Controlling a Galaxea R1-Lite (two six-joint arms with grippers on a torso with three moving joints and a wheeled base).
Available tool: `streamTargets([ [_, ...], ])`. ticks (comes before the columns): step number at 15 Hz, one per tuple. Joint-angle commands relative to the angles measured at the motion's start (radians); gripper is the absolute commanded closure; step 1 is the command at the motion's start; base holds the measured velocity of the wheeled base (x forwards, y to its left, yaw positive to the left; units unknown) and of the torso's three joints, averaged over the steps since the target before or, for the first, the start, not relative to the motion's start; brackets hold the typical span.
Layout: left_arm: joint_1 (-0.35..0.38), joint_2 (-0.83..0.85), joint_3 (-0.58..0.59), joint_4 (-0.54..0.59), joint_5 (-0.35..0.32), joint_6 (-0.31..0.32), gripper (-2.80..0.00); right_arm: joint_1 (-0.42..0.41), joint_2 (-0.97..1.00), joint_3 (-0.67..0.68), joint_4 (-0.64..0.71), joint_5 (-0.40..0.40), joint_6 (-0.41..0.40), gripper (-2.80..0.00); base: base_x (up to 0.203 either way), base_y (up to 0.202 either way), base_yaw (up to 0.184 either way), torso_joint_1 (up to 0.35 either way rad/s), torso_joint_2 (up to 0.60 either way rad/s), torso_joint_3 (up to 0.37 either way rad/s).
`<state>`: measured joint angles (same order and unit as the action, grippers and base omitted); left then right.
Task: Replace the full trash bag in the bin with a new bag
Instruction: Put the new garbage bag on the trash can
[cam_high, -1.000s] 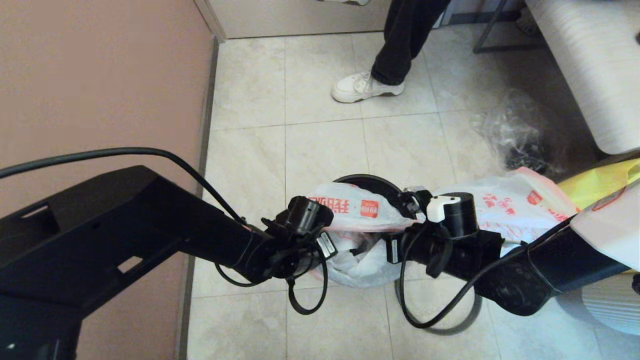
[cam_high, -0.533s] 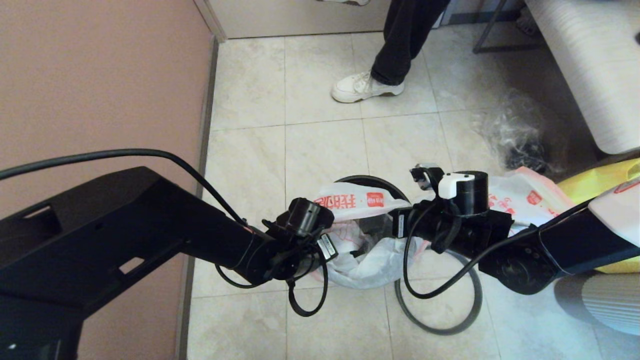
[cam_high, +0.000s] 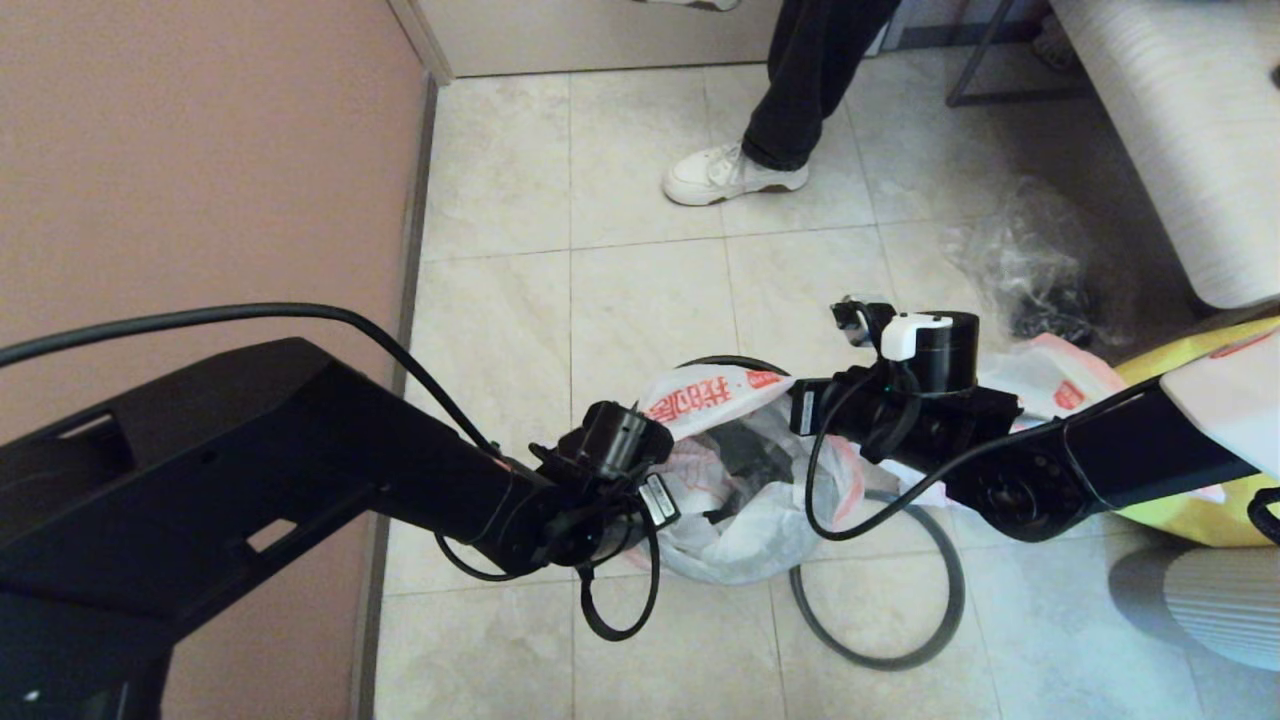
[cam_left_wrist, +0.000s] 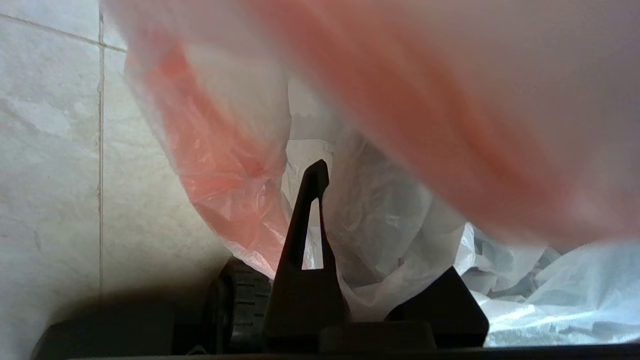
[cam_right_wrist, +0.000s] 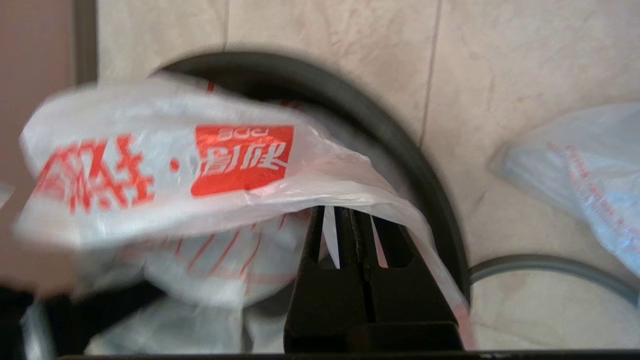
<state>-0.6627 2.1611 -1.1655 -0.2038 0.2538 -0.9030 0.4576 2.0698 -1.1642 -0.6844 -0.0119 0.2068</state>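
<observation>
**New bag held over the bin's mouth, its rim not yet over the wall**

The new bag (cam_high: 712, 395) hung above the bin (cam_high: 725, 362), on the floor in the middle of the scene, and its printed band ran left to right between the two arms. The lower part of the bag sagged into and over the near side of the bin.

The right gripper (cam_right_wrist: 345, 212) was at the bin's right side. Its jaws were clenched on the bag's upper edge, with a fold of film pinched at their tips. The left gripper (cam_left_wrist: 382, 220) was at the bin's near-left side. Its jaws were closed on the bag's film.

The coming move turned on how the held edge lay relative to the bin's wall. That edge ran above the opening, inside the dark far arc of the bin, so the rim had not been folded over the wall on the far or right side. The right jaws held the edge and were nearer that side. They would probably have needed to carry it outward to the right and far, then down past the wall. The left jaws already held the bag and could help spread the near-left side.

The dark grey ring (cam_high: 930, 620) lay loose on the floor at the near right, apart from the bin. The full trash bag (cam_high: 1045, 375) lay on the floor to the right, beyond the right arm.
</observation>
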Motion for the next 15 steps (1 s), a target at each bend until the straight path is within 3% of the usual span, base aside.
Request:
streamTargets([
  [1, -0.004, 0.000, 0.003, -0.002, -0.005, -0.005, 0.00, -0.009, 0.033, -0.043, 0.022, 0.001, 0.002, 0.00, 0.000, 0.000, 0.000, 0.000, 0.00, 0.000],
  [4, -0.008, 0.000, 0.009, -0.002, -0.008, -0.004, 0.00, -0.021, 0.076, -0.142, 0.075, 0.003, 0.002, 0.00, 0.000, 0.000, 0.000, 0.000, 0.00, 0.000],
  [8, -0.018, 0.001, 0.022, -0.005, -0.014, -0.001, 0.00, -0.054, 0.102, -0.310, 0.264, 0.049, 0.008, 0.00, 0.000, 0.000, 0.000, 0.000, 0.00, 0.000],
  [13, -0.012, 0.004, 0.020, -0.005, -0.029, -0.002, 0.00, -0.142, 0.057, -0.269, 0.328, 0.051, -0.021, 0.00, 0.000, 0.000, 0.000, 0.000, 0.00, 0.000],
  [15, -0.017, 0.002, 0.021, -0.003, -0.033, -0.002, 0.00, -0.160, 0.082, -0.275, 0.339, 0.052, -0.087, 0.00, 0.000, 0.000, 0.000, 0.000, 0.00, 0.000],
])
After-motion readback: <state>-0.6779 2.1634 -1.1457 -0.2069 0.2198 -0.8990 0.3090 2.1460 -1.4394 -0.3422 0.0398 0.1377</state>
